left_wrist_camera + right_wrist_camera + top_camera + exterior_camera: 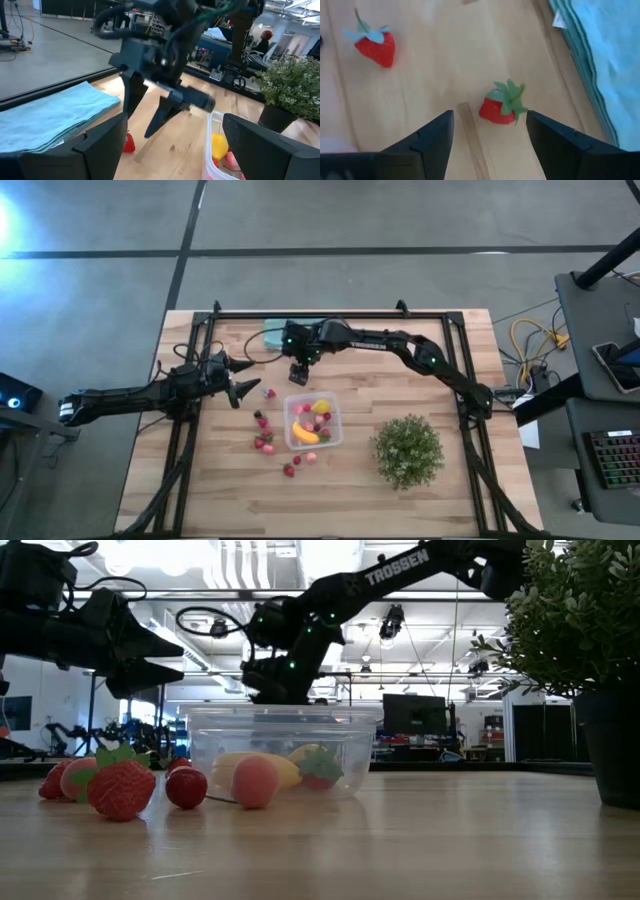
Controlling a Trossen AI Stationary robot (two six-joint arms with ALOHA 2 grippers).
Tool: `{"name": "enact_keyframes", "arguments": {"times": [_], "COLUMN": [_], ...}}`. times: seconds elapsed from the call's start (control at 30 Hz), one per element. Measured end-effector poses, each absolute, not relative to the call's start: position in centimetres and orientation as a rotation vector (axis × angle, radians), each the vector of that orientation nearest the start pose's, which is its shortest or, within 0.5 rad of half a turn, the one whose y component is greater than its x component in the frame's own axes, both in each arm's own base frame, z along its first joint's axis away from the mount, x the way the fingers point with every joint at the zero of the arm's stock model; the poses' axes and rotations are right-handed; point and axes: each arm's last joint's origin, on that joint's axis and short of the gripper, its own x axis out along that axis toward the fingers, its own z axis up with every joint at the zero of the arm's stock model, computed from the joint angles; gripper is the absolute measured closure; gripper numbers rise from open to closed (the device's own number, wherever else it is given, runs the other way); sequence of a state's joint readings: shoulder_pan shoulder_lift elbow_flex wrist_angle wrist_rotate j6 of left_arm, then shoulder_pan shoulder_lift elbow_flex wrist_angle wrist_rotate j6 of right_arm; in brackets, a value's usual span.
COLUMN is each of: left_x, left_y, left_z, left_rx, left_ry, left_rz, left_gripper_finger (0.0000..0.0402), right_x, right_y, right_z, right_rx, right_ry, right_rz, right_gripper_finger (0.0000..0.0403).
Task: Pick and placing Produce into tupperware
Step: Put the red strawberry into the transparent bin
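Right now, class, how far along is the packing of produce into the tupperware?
Done: a banana and some other fruit lie inside the tupperware. In hand: the right hand, fingers open, hangs over a strawberry on the wood beside the teal cloth, holding nothing. Left: strawberries scattered beside the container. The left hand waits open.

A wooden table [420, 500] stands on a grey floor [90, 280] with dark lines. Bright lights [240, 560] hang overhead. A desk [600, 330] beside it holds a keyboard [612, 458].
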State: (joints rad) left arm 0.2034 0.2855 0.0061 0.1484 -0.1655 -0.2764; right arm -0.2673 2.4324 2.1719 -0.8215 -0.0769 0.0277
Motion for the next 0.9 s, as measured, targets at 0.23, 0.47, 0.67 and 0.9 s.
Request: {"name": "enact_keyframes", "arguments": {"times": [0.23,0.47,0.67,0.9], "left_x": [11.1,11.1,11.1,11.1], "left_y": [2.8,2.8,2.8,2.8], "left_z": [15.5,15.5,15.5,15.5], "left_rx": [-0.275,-0.275,-0.275,-0.275], "left_ry": [0.081,0.081,0.081,0.081], "left_rz": [0.384,0.384,0.384,0.384], "left_gripper_finger": [0.0088,0.0088,0.0088,0.0088], "right_x": [50.3,50.4,50.5,50.6], "right_y": [-13.6,-14.1,-14.3,-14.2], "right_z": [16.6,16.5,16.4,15.6], "right_rx": [0.131,0.094,0.085,0.076], "right_ry": [1.098,1.093,1.065,1.051], "right_rz": [-0.135,-0.179,-0.188,-0.189], "right_gripper_finger": [0.0165,0.0165,0.0163,0.0166]}}
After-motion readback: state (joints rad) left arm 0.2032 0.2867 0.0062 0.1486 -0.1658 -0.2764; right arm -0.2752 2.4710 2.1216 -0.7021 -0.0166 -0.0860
